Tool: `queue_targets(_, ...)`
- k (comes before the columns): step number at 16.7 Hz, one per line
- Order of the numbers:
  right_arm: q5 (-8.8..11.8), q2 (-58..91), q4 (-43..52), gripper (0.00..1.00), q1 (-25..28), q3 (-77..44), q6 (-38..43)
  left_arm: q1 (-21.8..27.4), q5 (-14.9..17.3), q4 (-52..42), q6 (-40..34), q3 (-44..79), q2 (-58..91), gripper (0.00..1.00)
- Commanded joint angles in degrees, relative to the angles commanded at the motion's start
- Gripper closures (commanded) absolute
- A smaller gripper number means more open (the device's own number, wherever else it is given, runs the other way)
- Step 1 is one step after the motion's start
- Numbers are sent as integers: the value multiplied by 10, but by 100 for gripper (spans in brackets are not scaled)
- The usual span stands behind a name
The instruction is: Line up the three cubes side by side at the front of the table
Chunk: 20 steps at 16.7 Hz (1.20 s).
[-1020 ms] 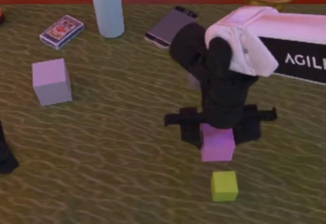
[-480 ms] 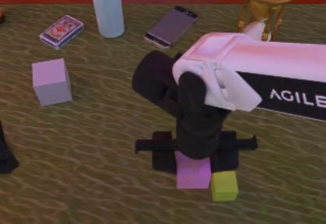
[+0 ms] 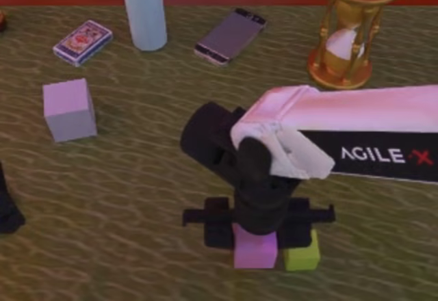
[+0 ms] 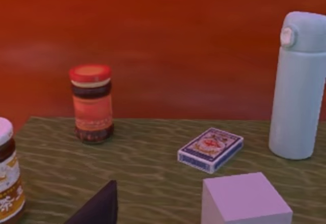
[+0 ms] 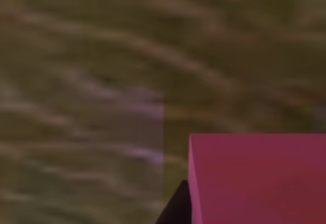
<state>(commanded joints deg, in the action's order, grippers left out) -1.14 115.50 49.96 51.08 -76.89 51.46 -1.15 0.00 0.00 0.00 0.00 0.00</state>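
Note:
My right gripper [image 3: 256, 236] is shut on the magenta-pink cube [image 3: 254, 253] near the table's [image 3: 137, 198] front edge. The cube sits directly left of the small yellow-green cube [image 3: 301, 256], the two touching or nearly so. In the right wrist view the magenta-pink cube [image 5: 260, 178] fills the lower corner, with a dark finger [image 5: 175, 208] against its side. The larger pale lavender cube [image 3: 68, 109] stands alone at the far left, seen close in the left wrist view [image 4: 244, 201]. My left gripper [image 3: 7, 212] is parked at the left edge.
Along the back stand a pale blue bottle [image 3: 144, 10], a patterned card box [image 3: 82, 41], a phone [image 3: 229, 35] and an hourglass [image 3: 349, 34]. The left wrist view also shows a red-lidded jar [image 4: 91, 104] and another jar [image 4: 5, 173].
My right arm carried the magenta-pink cube toward the front and slightly left, bringing it down beside the yellow-green cube. The hourglass is now uncovered. The left arm has not moved.

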Motion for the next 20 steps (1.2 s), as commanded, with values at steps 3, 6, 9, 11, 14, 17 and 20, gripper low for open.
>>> queue_targets(3, 0, 14, -30, 100, 2, 21, 1, 0, 0, 0, 0, 0, 0, 0)
queue_targets(6, 0, 14, -30, 100, 2, 21, 1, 0, 0, 0, 0, 0, 0, 0)
queue_targets(9, 0, 14, -30, 77, 2, 21, 1, 0, 0, 0, 0, 0, 0, 0)
queue_targets(11, 0, 14, -30, 62, 2, 21, 1, 0, 0, 0, 0, 0, 0, 0)
queue_targets(14, 0, 14, -30, 40, 2, 21, 1, 0, 0, 0, 0, 0, 0, 0)
queue_targets(17, 0, 14, -30, 17, 2, 21, 1, 0, 0, 0, 0, 0, 0, 0)
queue_targets(20, 0, 14, -30, 0, 2, 21, 1, 0, 0, 0, 0, 0, 0, 0)
